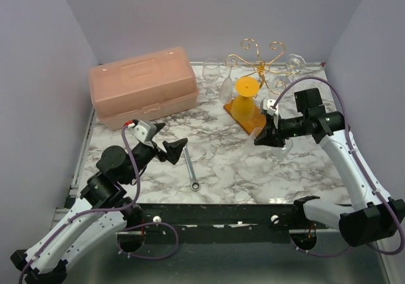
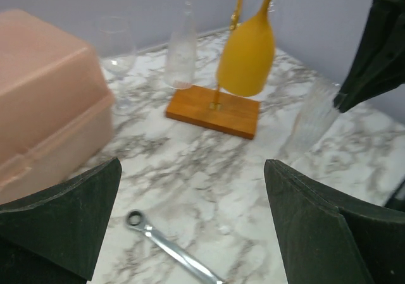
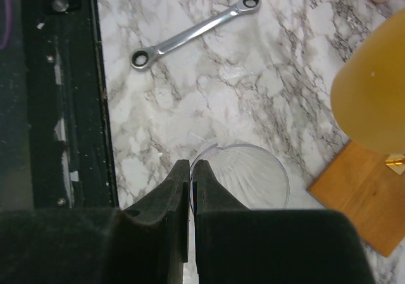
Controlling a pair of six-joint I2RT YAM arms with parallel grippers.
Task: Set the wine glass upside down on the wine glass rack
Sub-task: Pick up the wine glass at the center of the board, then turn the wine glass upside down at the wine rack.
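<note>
Two arms are reaching over the marble table [image 1: 221, 170]. The right gripper [image 1: 264, 137] is pinching the clear wine glass [image 1: 280, 146], its fingers [image 3: 180, 183] pressed almost together with only a thin slit between them, and the glass bowl [image 3: 247, 173] is showing just past the tips. This glass is sitting tilted just near and right of the wine glass rack [image 1: 259, 59], close to the corner of the rack's orange-brown base [image 1: 250, 121]. Whether it is touching the table cannot be told.

An orange glass [image 1: 245, 100] is hanging upside down from the rack's gold wire top, above the base. A clear glass [image 1: 211, 69] is standing to the far left of the rack, and another [image 1: 294, 62] is showing at its far right.

The left gripper [image 1: 177, 150] is hovering at the near left with its jaws spread wide and nothing between them, pointing toward the rack. A silver wrench [image 1: 192, 169] is lying flat on the marble just beside it, to its right. A pink plastic box [image 1: 142, 85] is resting shut at the far left.
</note>
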